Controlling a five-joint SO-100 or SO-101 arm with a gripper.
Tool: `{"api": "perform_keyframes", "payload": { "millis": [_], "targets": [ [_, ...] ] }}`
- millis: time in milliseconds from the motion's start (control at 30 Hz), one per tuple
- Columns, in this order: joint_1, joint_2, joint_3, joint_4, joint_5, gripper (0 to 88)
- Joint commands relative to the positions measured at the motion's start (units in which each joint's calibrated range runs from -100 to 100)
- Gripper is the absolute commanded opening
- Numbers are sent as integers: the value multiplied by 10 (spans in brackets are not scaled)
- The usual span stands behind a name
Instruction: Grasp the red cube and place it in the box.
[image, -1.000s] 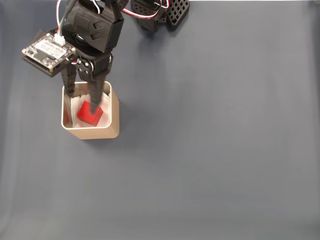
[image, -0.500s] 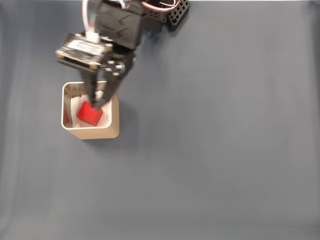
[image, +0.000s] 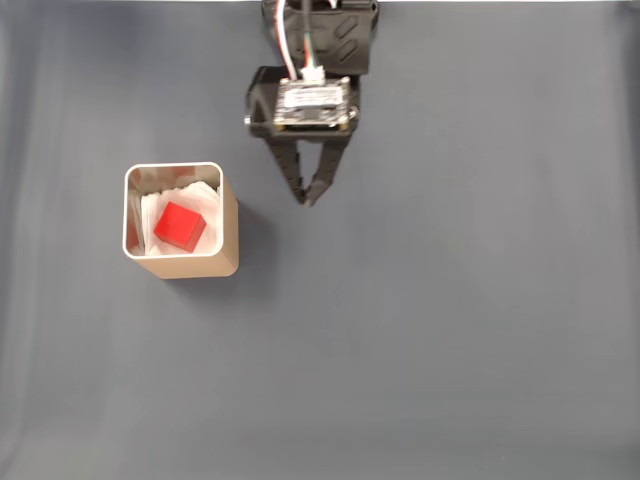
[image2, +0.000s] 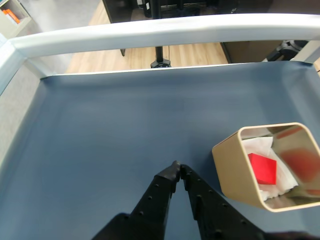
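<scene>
The claw (image: 307, 199) sits in the upper middle of the fixed view with its two black fingers drawn together to a point, closed and holding nothing, its tips over the bare dark blue surface (image: 450, 320). In the wrist view the claw (image2: 177, 168) reaches up from the bottom edge, fingertips meeting, touching no object. The box (image: 226, 232) stands apart from it at the left of the fixed view and at the right of the wrist view (image2: 234, 170). The red cube (image: 180, 226) lies inside the box on white paper lining (image: 155, 212), and it shows there in the wrist view too (image2: 262, 168).
</scene>
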Motion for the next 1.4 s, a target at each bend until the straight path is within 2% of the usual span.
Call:
{"api": "perform_keyframes", "payload": {
  "millis": [0,567,867,1100,1367],
  "targets": [
    [-20,-64,56,2,6,1],
    [-23,-270,323,12,19,1],
    [8,-328,403,30,16,1],
    [2,-340,403,95,-3,1],
    [4,-350,403,229,-10,1]
  ]
}}
